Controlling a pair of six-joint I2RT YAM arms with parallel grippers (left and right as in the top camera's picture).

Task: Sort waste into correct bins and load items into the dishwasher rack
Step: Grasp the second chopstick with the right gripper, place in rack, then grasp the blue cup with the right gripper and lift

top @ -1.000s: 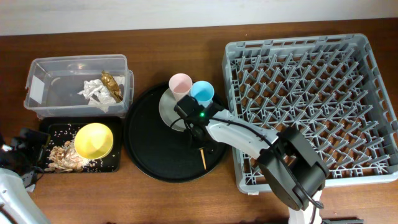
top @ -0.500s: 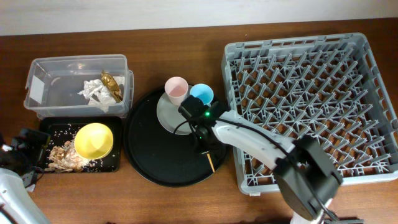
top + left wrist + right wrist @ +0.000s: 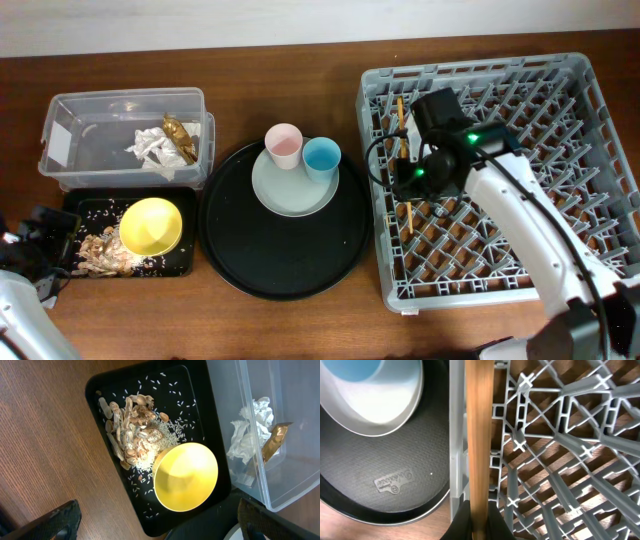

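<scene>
My right gripper is shut on the pair of wooden chopsticks and holds them over the left columns of the grey dishwasher rack. In the right wrist view the chopsticks run straight up from the shut gripper, beside the rack's left wall. The pink cup and blue cup stand on the grey-green plate. The yellow bowl sits in the shallow black tray next to noodle and rice scraps. The napkin and wrapper lie in the clear tub. My left gripper is open.
The plate and cups rest on a large round black tray between the bins and the rack. In the left wrist view my open gripper is just short of the bowl, with the scraps and bare wood at the left and the tub at the right.
My right gripper has lifted the chopsticks off the round black tray and carried them right, over the rack's left side. The left arm has not moved.
</scene>
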